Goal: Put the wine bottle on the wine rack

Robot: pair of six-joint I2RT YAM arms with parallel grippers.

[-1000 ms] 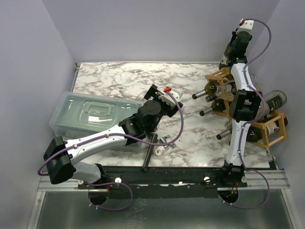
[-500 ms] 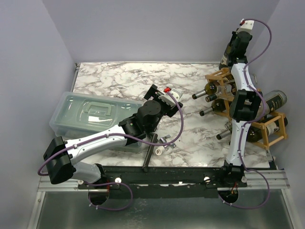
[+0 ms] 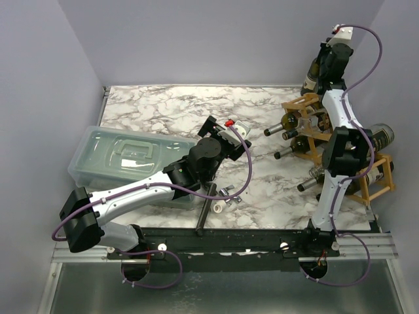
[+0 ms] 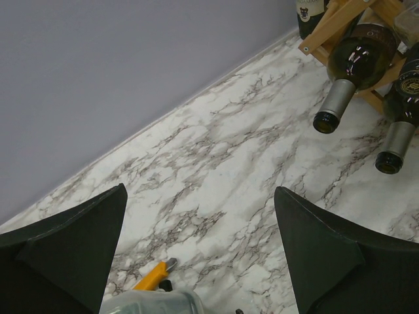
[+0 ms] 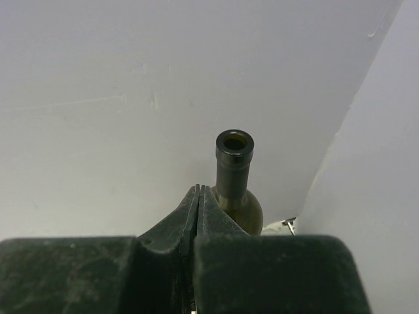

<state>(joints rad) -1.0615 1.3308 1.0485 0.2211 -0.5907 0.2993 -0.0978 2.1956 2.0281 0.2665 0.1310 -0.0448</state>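
Bottle of dark green glass (image 3: 312,73), the task's wine bottle, stands upright in the far right corner of the white-and-grey marbled worktop (image 3: 170,108). Its long axis is vertical and its mouth points up. It is just beyond the far end of the light-brown wooden wine rack (image 3: 302,104) and not in any cell. Other dark bottles (image 3: 288,121) lie in the rack with their necks pointing left. The right arm (image 3: 340,114) stretches over the rack toward the upright bottle. A clear plastic lidded bin (image 3: 118,154) sits at the left, and the left arm (image 3: 150,190) crosses its near right corner in this view.

From the left wrist, the left end effector (image 4: 200,193) gapes wide over bare marble with nothing between its fingers. Two racked bottles (image 4: 357,62) show grey capsules, and a gold label (image 4: 411,85) on one is too small to read. A yellow-handled tool (image 4: 154,275) lies near.

From the right wrist, the right end effector (image 5: 199,191) is pressed fully closed and holds nothing. Its tips are just in front of the upright bottle's neck; whether they touch it cannot be told.
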